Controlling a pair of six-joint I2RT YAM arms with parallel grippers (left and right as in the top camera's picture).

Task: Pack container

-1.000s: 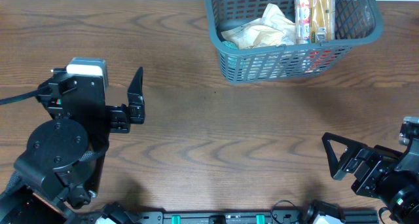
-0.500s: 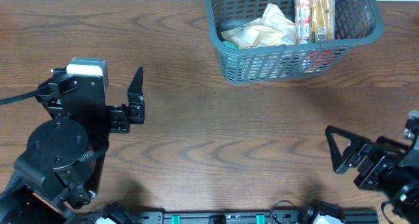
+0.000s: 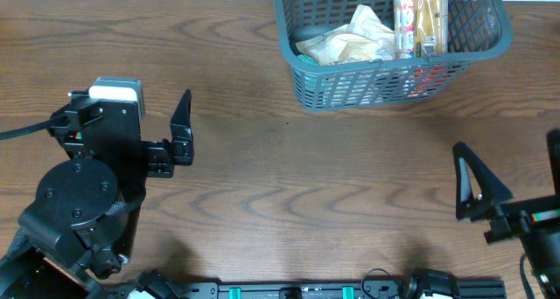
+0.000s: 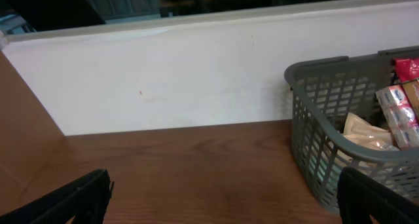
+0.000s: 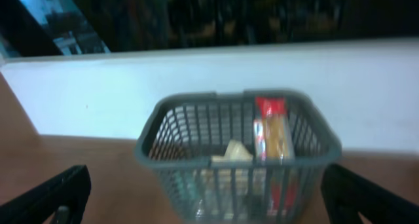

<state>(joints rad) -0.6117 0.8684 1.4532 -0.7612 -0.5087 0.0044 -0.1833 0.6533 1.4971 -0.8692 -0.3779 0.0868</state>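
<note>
Op1: Right gripper (image 3: 472, 184) has slid back toward the right-hand edge of the table (image 3: 289, 194) and turned on its wrist over the last second; jaws wide, nothing between them; left gripper (image 3: 182, 133) has not stirred, jaws likewise wide and empty.

Op2: Where is the container?

Op1: Container (image 3: 385, 87) sits at the far edge, right of centre, close to the white wall (image 4: 163, 80); well apart from both grippers; position unchanged.

Op2: Contents?

Op1: Crumpled pale packet (image 3: 350, 41) on the left inside; long packets (image 3: 420, 15) lying side by side on the right; what lies under them is hidden.

Op2: Anything left to pack?

Op1: No loose packets visible on the wood in any view; judgement: the retreat reads as a withdrawal after a drop, so packing is likely finished or close to it; cannot rule out items beyond the edges of the views.
</note>
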